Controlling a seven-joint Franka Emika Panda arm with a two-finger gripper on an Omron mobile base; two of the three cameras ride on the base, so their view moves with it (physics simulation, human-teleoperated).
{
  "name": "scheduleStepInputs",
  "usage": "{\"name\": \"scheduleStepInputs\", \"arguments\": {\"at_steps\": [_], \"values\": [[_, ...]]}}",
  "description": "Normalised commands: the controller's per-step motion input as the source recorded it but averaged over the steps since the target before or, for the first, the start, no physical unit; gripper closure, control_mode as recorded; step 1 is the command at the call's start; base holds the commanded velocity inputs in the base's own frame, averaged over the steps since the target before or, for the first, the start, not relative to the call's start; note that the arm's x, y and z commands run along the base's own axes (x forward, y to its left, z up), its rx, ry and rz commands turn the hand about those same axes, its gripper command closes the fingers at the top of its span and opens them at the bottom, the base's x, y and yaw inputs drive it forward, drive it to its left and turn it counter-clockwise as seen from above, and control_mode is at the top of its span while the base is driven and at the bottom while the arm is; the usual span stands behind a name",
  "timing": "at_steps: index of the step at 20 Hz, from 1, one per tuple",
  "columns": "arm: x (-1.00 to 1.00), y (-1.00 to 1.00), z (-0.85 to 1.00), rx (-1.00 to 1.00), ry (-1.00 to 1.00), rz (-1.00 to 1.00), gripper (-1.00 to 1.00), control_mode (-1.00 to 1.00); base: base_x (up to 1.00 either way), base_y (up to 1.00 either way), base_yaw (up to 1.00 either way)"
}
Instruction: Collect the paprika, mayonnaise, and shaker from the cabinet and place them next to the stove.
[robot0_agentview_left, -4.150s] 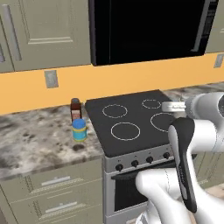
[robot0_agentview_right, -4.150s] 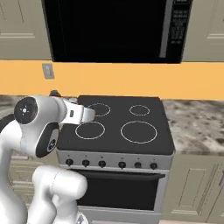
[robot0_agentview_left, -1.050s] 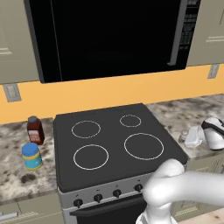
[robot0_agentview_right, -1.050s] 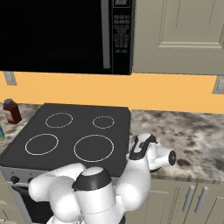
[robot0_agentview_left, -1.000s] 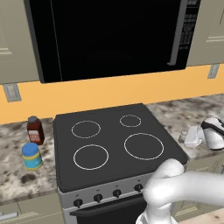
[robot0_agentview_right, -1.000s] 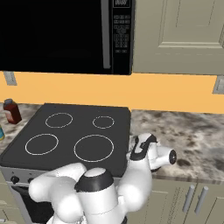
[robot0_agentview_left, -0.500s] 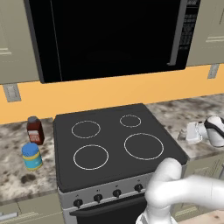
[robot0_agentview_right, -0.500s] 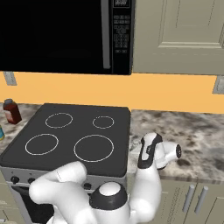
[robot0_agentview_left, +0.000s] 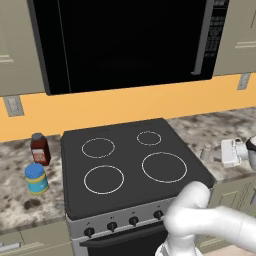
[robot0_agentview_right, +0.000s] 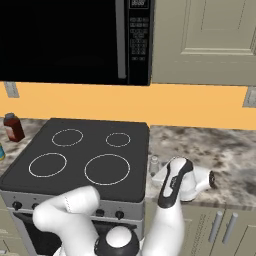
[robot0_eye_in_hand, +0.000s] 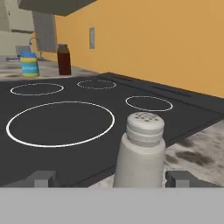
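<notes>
The shaker (robot0_eye_in_hand: 140, 153), a small grey cylinder with a holed cap, stands upright on the speckled counter just right of the stove (robot0_agentview_left: 125, 165). My gripper (robot0_eye_in_hand: 113, 179) is open around it, its fingertips (robot0_eye_in_hand: 41, 178) wide of its sides. From the left base view the gripper (robot0_agentview_left: 219, 152) sits right beside the shaker (robot0_agentview_left: 205, 152). The dark red paprika (robot0_agentview_left: 40, 148) and the blue-lidded mayonnaise (robot0_agentview_left: 36, 178) stand on the counter left of the stove. In the right base view, the shaker (robot0_agentview_right: 154, 164) is by the stove's right edge.
A black microwave (robot0_agentview_left: 125, 40) hangs above the stove. Beige wall cabinets (robot0_agentview_right: 210, 40) with shut doors flank it. A wall outlet (robot0_agentview_left: 13, 105) sits on the orange backsplash. My own white arm (robot0_agentview_right: 170, 200) crosses in front of the stove's knobs.
The jaws have opened and let go of the shaker, which now stands by itself on the counter to the right of the stove. The bottle and jar have not moved.
</notes>
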Motion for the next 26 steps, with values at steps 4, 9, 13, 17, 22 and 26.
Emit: {"name": "scheduleStepInputs", "arguments": {"at_steps": [4, 9, 13, 17, 22, 26], "values": [[-0.4, -0.06, 0.48, 0.0, -0.12, 0.0, -1.0, -1.0, 0.0, 0.0, 0.0], [-0.76, -0.01, 0.58, 0.0, -0.1, 0.0, -1.0, -1.0, 0.0, 0.0, 0.0], [-0.94, 0.14, 0.61, -0.01, -0.02, 0.0, -1.0, -1.0, 0.0, 0.0, 0.0], [-0.89, 0.49, 0.63, -0.06, 0.0, 0.0, -1.0, -1.0, 0.0, 0.0, 0.0], [-0.67, 0.79, 0.53, -0.15, 0.06, 0.0, -1.0, -1.0, 0.0, 0.0, 0.0], [-0.48, 0.98, 0.41, -0.19, 0.11, 0.0, -1.0, -1.0, 0.0, 0.0, 0.0]]}}
